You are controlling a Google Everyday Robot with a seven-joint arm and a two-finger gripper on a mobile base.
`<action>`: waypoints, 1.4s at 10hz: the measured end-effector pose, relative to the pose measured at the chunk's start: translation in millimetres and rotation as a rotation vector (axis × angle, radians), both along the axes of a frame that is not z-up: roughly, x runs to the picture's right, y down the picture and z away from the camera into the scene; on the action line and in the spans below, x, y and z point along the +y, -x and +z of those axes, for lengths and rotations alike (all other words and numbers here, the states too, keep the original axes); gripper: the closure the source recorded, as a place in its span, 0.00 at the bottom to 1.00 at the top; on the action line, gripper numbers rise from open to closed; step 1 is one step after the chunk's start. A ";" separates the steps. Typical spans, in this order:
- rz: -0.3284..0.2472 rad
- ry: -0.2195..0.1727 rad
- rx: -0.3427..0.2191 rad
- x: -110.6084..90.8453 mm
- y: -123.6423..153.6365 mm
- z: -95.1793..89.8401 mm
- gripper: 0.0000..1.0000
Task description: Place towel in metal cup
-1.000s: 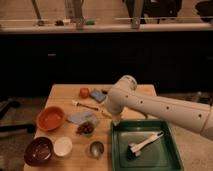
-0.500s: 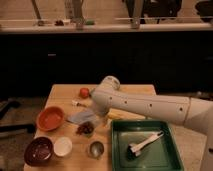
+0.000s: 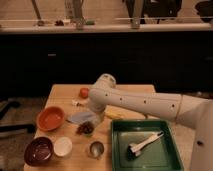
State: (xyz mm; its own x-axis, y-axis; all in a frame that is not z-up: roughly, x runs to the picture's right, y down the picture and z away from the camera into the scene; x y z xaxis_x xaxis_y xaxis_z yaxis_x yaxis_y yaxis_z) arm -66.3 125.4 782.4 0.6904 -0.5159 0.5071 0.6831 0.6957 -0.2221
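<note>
The towel (image 3: 81, 117) is a grey-blue cloth lying flat on the wooden table (image 3: 62, 91), right of the orange bowl. The metal cup (image 3: 96, 148) stands upright near the table's front edge, left of the green tray. My white arm reaches in from the right. Its gripper (image 3: 95, 113) hangs at the towel's right edge, well above the table. The wrist housing covers most of the gripper. The cup sits a short way in front of the gripper, apart from the towel.
An orange bowl (image 3: 50, 118), a dark maroon bowl (image 3: 38, 150) and a small white bowl (image 3: 63, 146) stand at the left. A dark cluster (image 3: 86, 128) lies between towel and cup. A green tray (image 3: 120, 155) holds a white utensil (image 3: 145, 143). A red fruit (image 3: 84, 92) sits behind.
My arm has swung to the left, bringing the gripper from over the table's middle to the towel's right edge. The objects on the table have not moved.
</note>
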 end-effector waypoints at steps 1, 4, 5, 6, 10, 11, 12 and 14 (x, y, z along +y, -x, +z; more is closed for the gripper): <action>-0.006 0.012 0.013 0.2 -0.4 13.9 0.20; -0.037 0.055 0.050 16.1 1.1 52.2 0.20; -0.049 0.063 0.055 20.1 3.1 59.0 0.20; -0.057 0.076 0.060 24.9 4.6 64.9 0.20; -0.088 0.121 0.089 46.2 2.4 83.5 0.20; -0.095 0.125 0.092 48.9 2.8 85.7 0.20; -0.100 0.131 0.100 51.7 1.4 87.0 0.20; -0.126 0.139 0.112 57.5 6.3 90.1 0.20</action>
